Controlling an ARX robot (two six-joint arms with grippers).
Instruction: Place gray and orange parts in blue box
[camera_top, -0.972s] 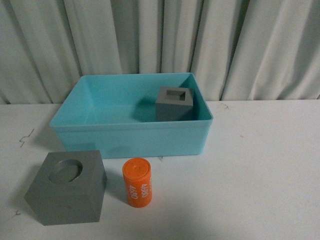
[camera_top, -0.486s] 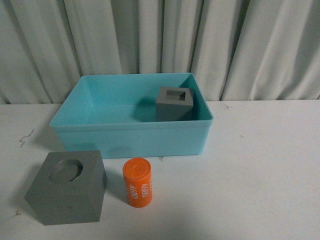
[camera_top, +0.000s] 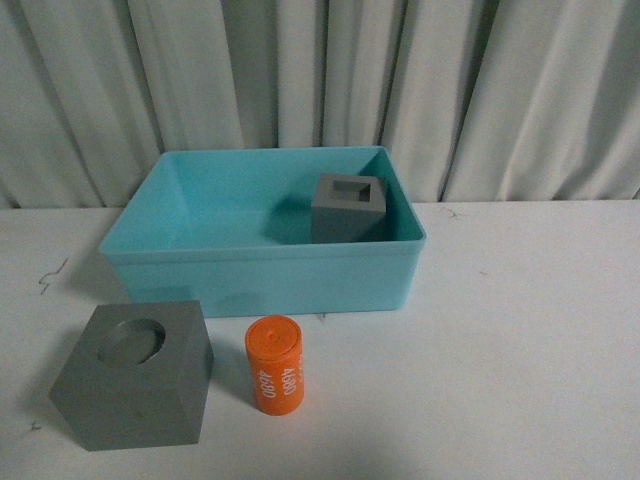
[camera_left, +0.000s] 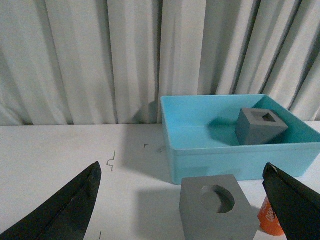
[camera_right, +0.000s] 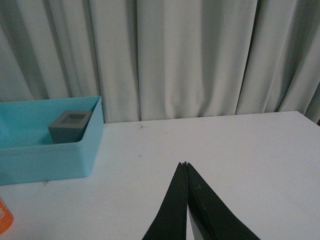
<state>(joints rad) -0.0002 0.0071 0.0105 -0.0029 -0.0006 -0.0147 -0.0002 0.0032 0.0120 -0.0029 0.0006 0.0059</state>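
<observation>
The gray cube with the square recess (camera_top: 347, 208) is seen inside the blue box (camera_top: 260, 275), near its right wall. The gray cube with the round recess (camera_top: 133, 388) and the orange cylinder (camera_top: 275, 366) are set side by side on the white worktop (camera_top: 520, 330), just in front of the box. The left gripper (camera_left: 182, 166) is held wide apart; the right gripper (camera_right: 184, 164) is pressed together, empty.

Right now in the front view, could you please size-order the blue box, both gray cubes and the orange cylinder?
1. blue box
2. round-recess cube, nearest
3. square-recess cube and orange cylinder: about alike; cube farther, partly hidden
</observation>
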